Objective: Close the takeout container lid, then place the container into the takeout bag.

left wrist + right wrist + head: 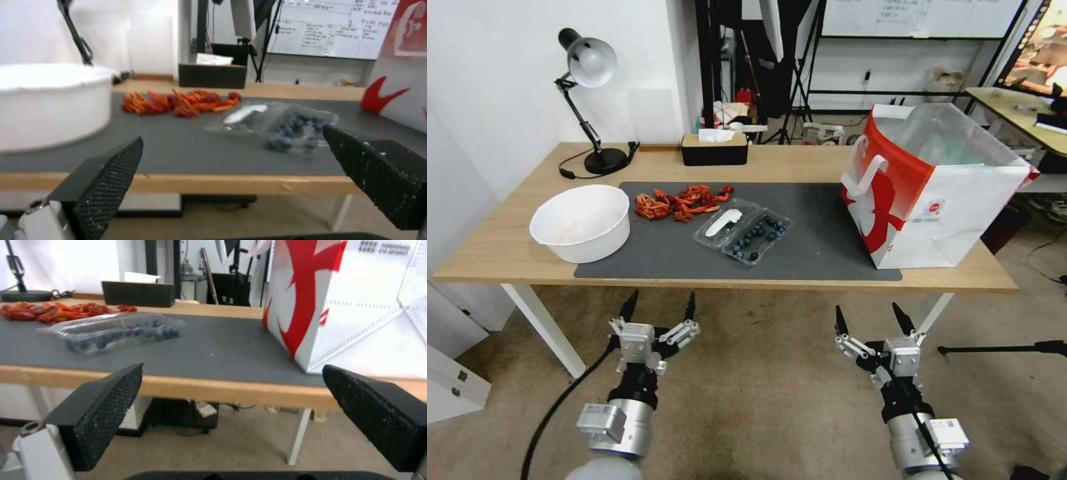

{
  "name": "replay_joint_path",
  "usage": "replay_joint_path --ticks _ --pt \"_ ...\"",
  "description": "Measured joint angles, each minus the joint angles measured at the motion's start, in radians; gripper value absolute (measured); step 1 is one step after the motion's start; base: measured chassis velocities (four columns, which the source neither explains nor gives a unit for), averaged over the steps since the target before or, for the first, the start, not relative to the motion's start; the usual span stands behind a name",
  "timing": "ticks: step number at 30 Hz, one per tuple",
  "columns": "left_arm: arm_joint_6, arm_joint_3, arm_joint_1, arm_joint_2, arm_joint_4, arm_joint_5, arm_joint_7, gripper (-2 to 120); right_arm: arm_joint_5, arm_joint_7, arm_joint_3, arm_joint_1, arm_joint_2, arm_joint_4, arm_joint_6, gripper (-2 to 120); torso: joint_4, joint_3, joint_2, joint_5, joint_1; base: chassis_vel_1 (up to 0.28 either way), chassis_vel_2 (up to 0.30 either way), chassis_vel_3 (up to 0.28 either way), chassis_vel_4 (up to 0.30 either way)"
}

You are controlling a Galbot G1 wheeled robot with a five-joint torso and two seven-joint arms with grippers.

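Observation:
The takeout container (pixel 757 236) lies open on the grey mat, blueberries in its right half; it also appears from the left wrist (pixel 293 128) and right wrist (pixel 120 331). Its lid (pixel 724 223), with a long white label, lies flat to the left of the berries. The takeout bag (pixel 940 187) stands open at the table's right end, its red and white wall (pixel 338 303) close in the right wrist view. My left gripper (pixel 659 307) and right gripper (pixel 870 317) are open in front of the table's front edge, both empty.
A big white bowl (pixel 582 222) sits at the mat's left. Red crayfish (pixel 680 201) lie behind the container. A black tissue box (pixel 714 149) and a desk lamp (pixel 590 100) stand at the back. The table's front edge (pixel 727 277) is just ahead of both grippers.

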State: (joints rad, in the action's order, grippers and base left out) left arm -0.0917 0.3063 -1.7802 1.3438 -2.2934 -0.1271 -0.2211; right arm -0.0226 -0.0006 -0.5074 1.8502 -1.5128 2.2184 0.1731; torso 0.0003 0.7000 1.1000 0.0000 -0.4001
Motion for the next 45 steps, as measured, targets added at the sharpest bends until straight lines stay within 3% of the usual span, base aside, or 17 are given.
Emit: replay_joint_path --ticks 3,6,31,45 --pt "-0.016 -0.040 0.002 -0.020 0.017 -0.026 -0.048 100 -0.018 -0.002 0.027 0.033 -0.010 -0.061 0.119 100 -0.0004 0.000 0.000 0.0005 0.000 0.000 0.000 0.000 0.000" --pt "-0.013 -0.042 -0.002 -0.020 0.035 -0.031 -0.054 100 -0.010 -0.010 0.025 0.034 -0.011 -0.080 0.140 100 -0.0003 0.000 0.000 -0.0006 0.000 0.000 0.000 0.000 0.000" --pt "-0.026 -0.011 -0.028 -0.010 0.030 -0.025 -0.041 100 0.037 -0.024 0.005 0.008 0.021 -0.094 0.124 100 -0.0002 0.000 0.000 0.0000 0.000 0.000 0.000 0.000 0.000" --pt "-0.038 0.001 -0.018 -0.010 0.062 -0.029 -0.006 100 0.177 -0.044 0.018 -0.077 0.116 -0.089 0.006 100 -0.0003 0.000 0.000 0.0000 0.000 0.000 0.000 0.000 0.000"
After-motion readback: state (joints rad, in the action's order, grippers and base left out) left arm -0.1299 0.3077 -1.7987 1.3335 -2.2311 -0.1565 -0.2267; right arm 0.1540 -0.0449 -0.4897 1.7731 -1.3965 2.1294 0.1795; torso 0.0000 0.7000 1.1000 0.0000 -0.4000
